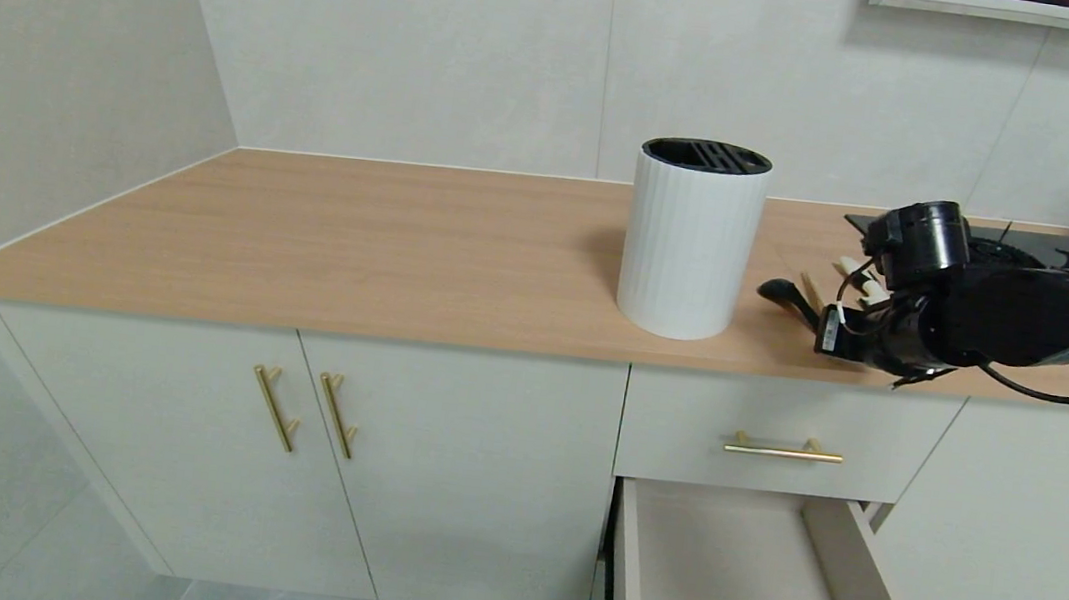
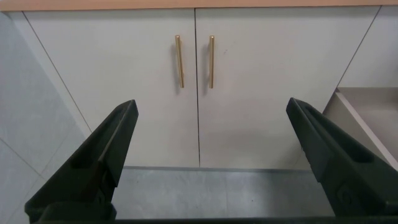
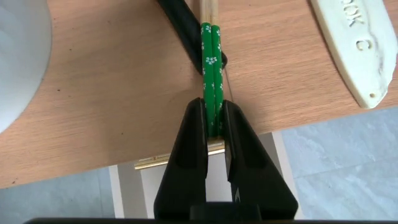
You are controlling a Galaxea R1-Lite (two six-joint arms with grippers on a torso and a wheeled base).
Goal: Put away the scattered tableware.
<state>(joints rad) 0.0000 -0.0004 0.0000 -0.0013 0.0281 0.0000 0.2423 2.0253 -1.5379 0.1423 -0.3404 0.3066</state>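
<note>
The wooden surface (image 1: 350, 239) runs along a tiled wall. Under it are a pair of pale cabinet doors (image 1: 174, 460) with gold bar handles. To their right, a lower drawer (image 1: 714, 582) stands pulled open beneath a closed drawer with a gold handle (image 1: 783, 452).

A white ribbed utensil holder (image 1: 691, 247) with a black slotted top stands upright on the surface, above the drawers.

Just right of the holder, the right gripper (image 3: 214, 111) is low at the front edge of the surface. Its fingers are clamped together on the green, flower-printed ends of a pair of chopsticks (image 3: 211, 56). The chopsticks point away from the edge and cross a black utensil handle (image 3: 180, 28). Whether they rest on the wood or sit just above it, I cannot tell.

A white ceramic piece (image 3: 351, 43) lies on the surface near the chopsticks and apart from them.

The left gripper (image 2: 211, 109) is below counter height, facing the cabinet doors, with its fingers wide apart and holding nothing.
</note>
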